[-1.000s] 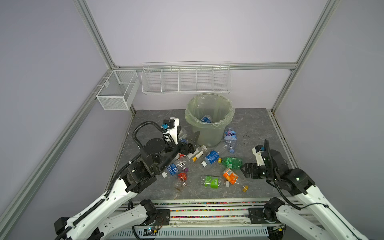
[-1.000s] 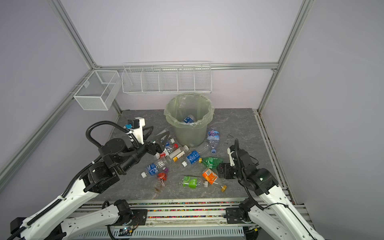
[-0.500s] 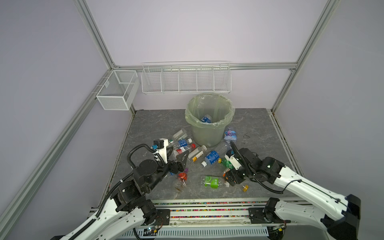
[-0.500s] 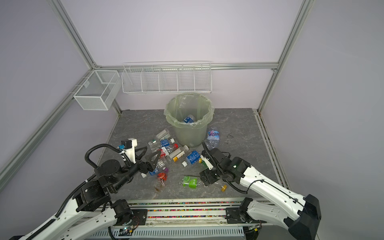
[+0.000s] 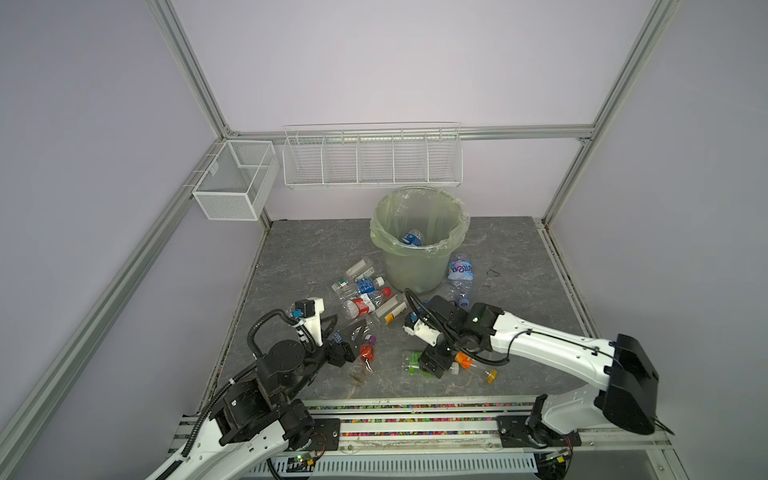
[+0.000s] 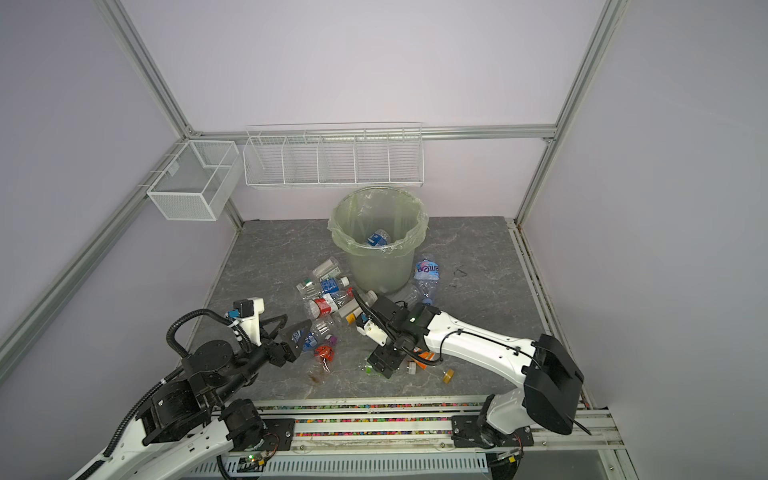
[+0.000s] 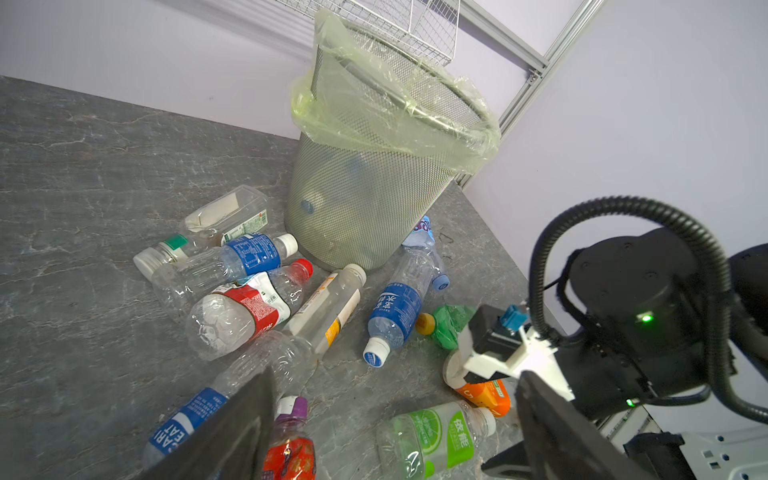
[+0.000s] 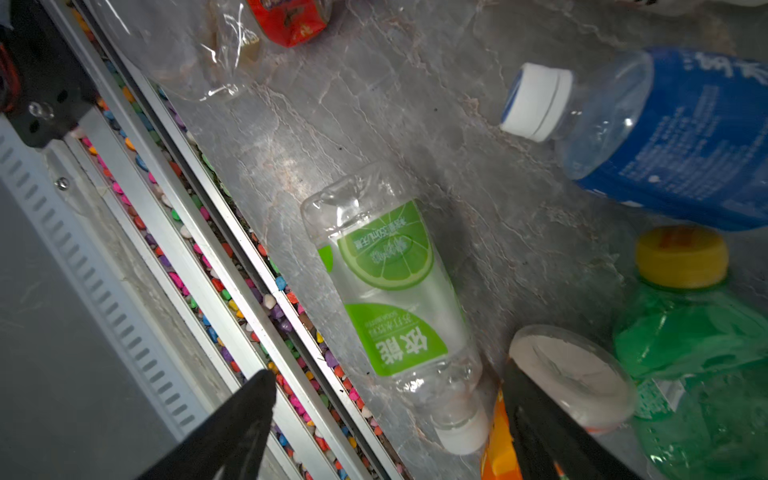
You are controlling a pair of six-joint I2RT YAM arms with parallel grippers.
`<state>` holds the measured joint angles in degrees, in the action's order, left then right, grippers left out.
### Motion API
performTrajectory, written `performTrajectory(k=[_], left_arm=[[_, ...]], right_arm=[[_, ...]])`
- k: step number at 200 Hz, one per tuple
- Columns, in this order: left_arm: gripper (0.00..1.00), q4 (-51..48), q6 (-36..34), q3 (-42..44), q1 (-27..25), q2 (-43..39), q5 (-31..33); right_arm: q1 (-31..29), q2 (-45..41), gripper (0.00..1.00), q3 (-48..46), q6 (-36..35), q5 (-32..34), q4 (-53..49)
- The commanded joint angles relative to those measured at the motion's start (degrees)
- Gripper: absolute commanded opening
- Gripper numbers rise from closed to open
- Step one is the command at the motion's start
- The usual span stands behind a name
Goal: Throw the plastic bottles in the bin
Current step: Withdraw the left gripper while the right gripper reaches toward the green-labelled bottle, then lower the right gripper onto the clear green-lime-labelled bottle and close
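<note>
- Grey marble-look table [image 5: 299, 249]: both arms reach in from the near edge.
- Long white wire rack [image 5: 372, 160] on the far wall; smaller mesh basket [image 5: 232, 187] on the left rail.
- Bin [image 5: 409, 270]: mesh wall, pale green bag folded over the rim, upright at far centre, just below the rack. One blue-label bottle [image 5: 412, 238] lies inside.
- Right gripper [image 8: 386, 372]: pointing down at near centre, jaws wide, straddling the lime-label bottle [image 8: 390, 291], which lies flat by the near edge — not clamped on it.
- Left gripper [image 7: 395, 376]: low over near left, jaws wide, nothing between them gripped. A purple-capped red-label bottle [image 7: 291, 449] lies on the table just beside one finger.
- Remaining plastic bottles all lie on the table:
  - near-left of the bin, bunched and touching: green-label square bottle [image 7: 224, 216], white-capped blue-label bottle [image 7: 249, 259], red-capped bottle [image 7: 249, 307], yellow-label clear bottle [image 7: 328, 307]
  - just right of the bin: pink-and-blue-label bottle [image 5: 460, 269]
  - by the right gripper: crushed green bottle [image 8: 685, 345] with yellow cap, orange-label bottle [image 7: 486, 395]
</note>
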<state>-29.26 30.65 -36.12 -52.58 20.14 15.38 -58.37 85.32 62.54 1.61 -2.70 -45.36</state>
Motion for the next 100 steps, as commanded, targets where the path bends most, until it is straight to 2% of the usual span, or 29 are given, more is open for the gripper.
performTrajectory(k=[1,44,100], left_arm=[[0.89,-2.33,1.33,0.09,-0.25,-1.07,0.0],[0.89,-3.82,1.5,0.07,-0.25,-2.62,0.26],[0.89,-5.28,2.01,0.25,-0.25,-4.38,0.93]], right_arm=[[-1.16,3.54,0.88,2.23,-2.46,1.51,0.01],[-2.45,9.4,0.88,4.94,-3.06,4.23,-0.12],[-3.34,13.26,0.88,4.05,-3.12,3.84,1.84]])
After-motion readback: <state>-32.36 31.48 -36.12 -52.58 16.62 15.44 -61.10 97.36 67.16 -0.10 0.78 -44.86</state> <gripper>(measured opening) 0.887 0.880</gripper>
